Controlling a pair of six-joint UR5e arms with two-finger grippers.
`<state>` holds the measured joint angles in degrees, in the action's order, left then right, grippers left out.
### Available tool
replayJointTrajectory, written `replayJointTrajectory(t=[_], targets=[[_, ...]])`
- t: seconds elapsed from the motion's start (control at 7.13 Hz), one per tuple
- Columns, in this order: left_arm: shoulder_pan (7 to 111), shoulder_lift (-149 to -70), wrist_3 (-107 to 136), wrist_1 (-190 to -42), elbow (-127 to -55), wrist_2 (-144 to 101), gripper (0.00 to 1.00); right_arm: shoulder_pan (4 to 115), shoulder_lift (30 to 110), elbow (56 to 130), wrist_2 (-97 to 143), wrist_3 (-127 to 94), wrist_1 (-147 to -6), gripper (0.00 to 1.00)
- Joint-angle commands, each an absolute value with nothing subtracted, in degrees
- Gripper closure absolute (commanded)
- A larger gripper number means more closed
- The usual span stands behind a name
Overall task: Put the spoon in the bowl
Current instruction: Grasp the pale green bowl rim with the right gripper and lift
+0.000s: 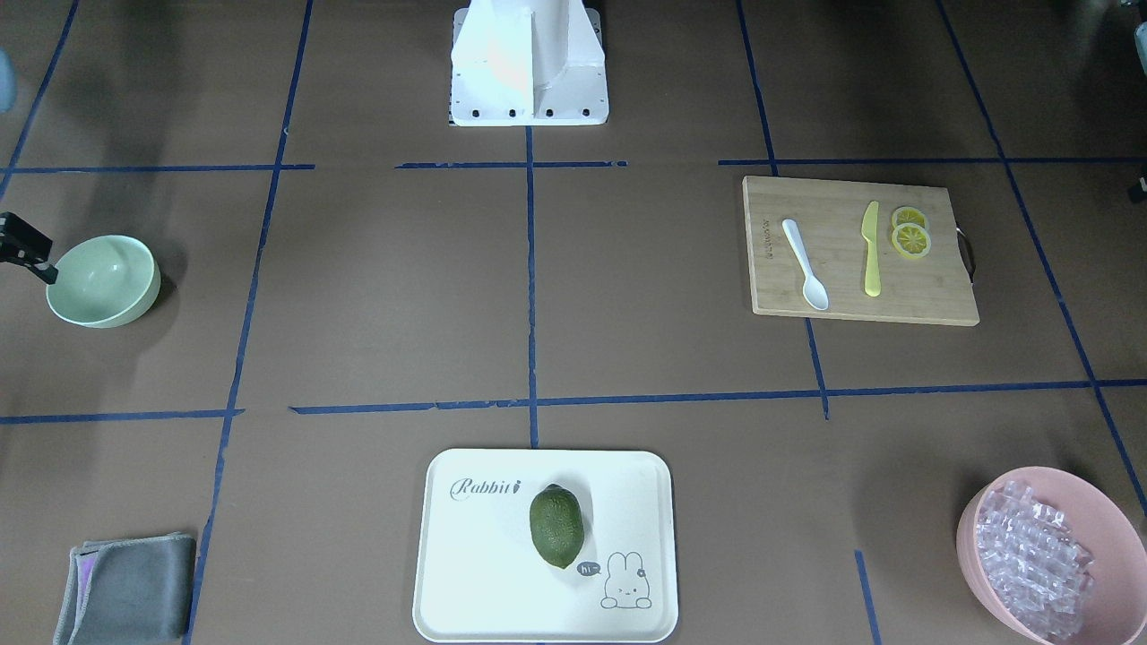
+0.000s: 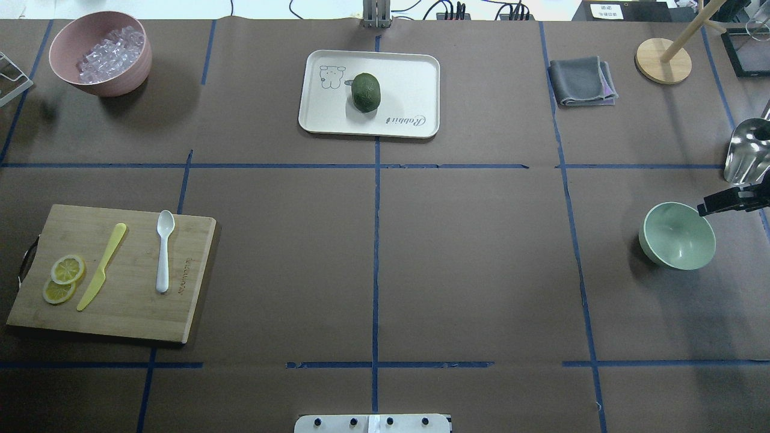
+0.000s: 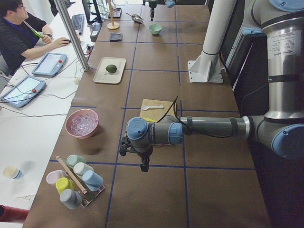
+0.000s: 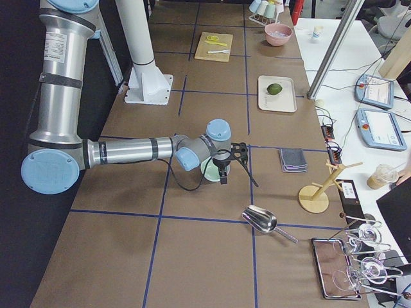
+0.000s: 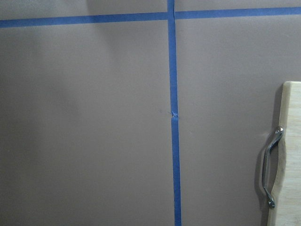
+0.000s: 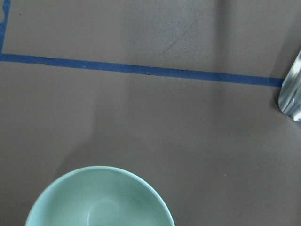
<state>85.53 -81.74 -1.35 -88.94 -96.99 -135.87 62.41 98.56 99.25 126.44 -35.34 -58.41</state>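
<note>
Front view: right gripper is cut off at the frame edge, jaw gap unreadable. Bowl sits just beside its tip. Spoon lies well away from it on the board, beside the knife.
Left view: left gripper hangs near the board. Cannot tell how its jaws stand.
Right wrist view: the bowl is cropped at the bottom edge.

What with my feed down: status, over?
Left gripper near board, right gripper by bowl; open or shut unclear. Spoon on board, ungripped. Knife beside it, apart.

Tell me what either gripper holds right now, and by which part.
Nothing, as far as shown. The spoon lies free on the cutting board; the right gripper is beside the rim of the green bowl, grip unclear; the left gripper looks empty.
</note>
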Motion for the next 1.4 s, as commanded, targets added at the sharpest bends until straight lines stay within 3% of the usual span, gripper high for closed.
replayJointTrajectory(t=[0.0, 0.14, 0.28, 0.42, 0.56, 0.98, 1.26], targets=[[85.5, -81.7, -1.5, -88.9, -97.1, -135.9, 0.0, 58.6, 98.5, 94.2, 125.3, -36.7, -53.8, 0.07], [85.5, -81.6, -1.5, -88.9, -97.5, -135.9, 0.0, 58.6, 99.2, 94.2, 125.8, -36.8, -51.5, 0.34], [85.5, -81.6, -1.5, -88.9, -97.5, -135.9, 0.0, 58.7, 99.3, 94.4, 126.0, -36.7, -51.2, 0.71], [85.5, -81.4, -1.6, -88.9, -97.6, -135.9, 0.0, 58.7, 100.0, 94.6, 126.1, -36.7, -51.2, 0.91], [85.5, -81.2, -1.6, -88.9, -97.6, -136.0, 0.0, 58.7, 100.4, 95.0, 126.2, -36.6, -51.2, 1.0], [85.5, -81.1, -1.6, -88.9, -97.6, -136.0, 0.0, 58.7, 99.4, 101.2, 129.5, -45.2, -52.1, 1.0], [85.5, -81.1, -1.6, -88.9, -97.6, -136.0, 0.0, 53.7, 89.7, 103.3, 128.9, -65.1, -52.8, 1.0]])
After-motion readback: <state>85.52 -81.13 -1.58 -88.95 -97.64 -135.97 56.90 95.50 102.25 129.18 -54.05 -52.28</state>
